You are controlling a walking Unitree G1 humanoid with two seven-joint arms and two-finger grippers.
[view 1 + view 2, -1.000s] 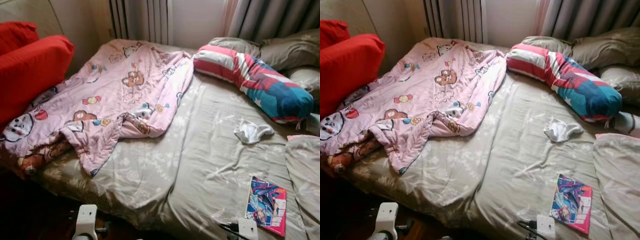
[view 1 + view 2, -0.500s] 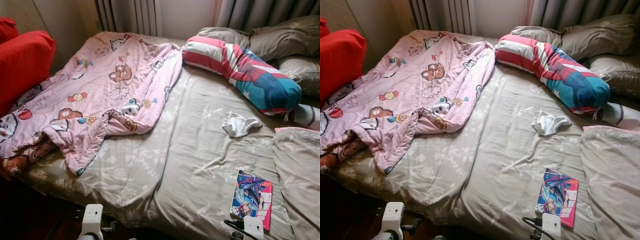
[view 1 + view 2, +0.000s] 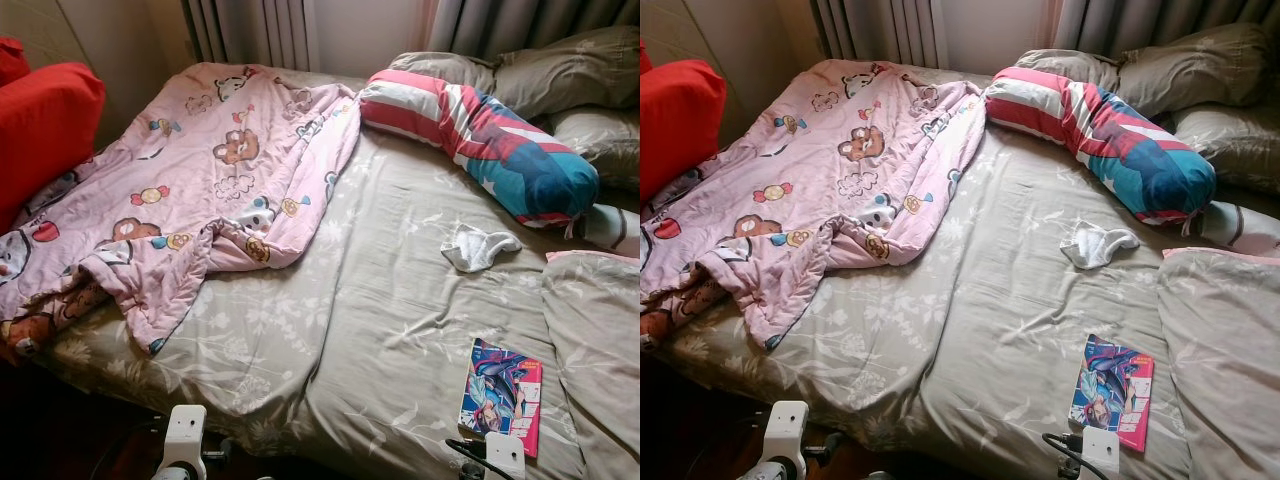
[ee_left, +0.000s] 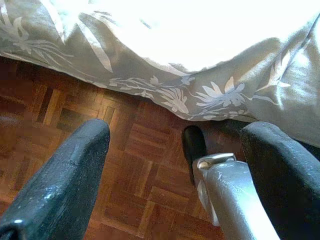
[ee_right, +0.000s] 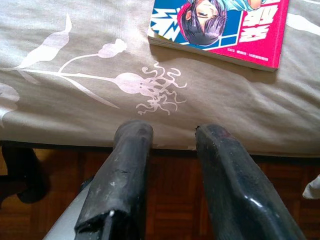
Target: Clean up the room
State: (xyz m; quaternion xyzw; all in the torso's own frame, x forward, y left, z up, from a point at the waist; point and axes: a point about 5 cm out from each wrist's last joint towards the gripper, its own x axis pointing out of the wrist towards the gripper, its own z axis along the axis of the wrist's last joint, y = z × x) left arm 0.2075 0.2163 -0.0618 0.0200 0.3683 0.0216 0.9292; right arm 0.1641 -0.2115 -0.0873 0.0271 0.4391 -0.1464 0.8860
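Note:
A bed with a grey-beige floral sheet (image 3: 390, 300) stands before me. A pink cartoon blanket (image 3: 200, 190) lies crumpled across its left half. A white sock (image 3: 477, 247) lies on the sheet right of centre. A colourful comic book (image 3: 501, 394) rests near the bed's front right edge, just ahead of my right gripper (image 5: 173, 131). That gripper is low at the bed's edge, open and holding nothing. My left gripper (image 4: 177, 132) hangs open over the parquet floor (image 4: 60, 100) beside the overhanging sheet.
A long striped bolster (image 3: 480, 135) and grey pillows (image 3: 560, 75) lie at the head of the bed. A folded grey cover (image 3: 600, 340) is on the right, a red cushion (image 3: 45, 130) on the left, and curtains (image 3: 250, 30) behind.
The whole picture has shifted as the camera moved closer and a little to the right. Nothing on the bed has moved.

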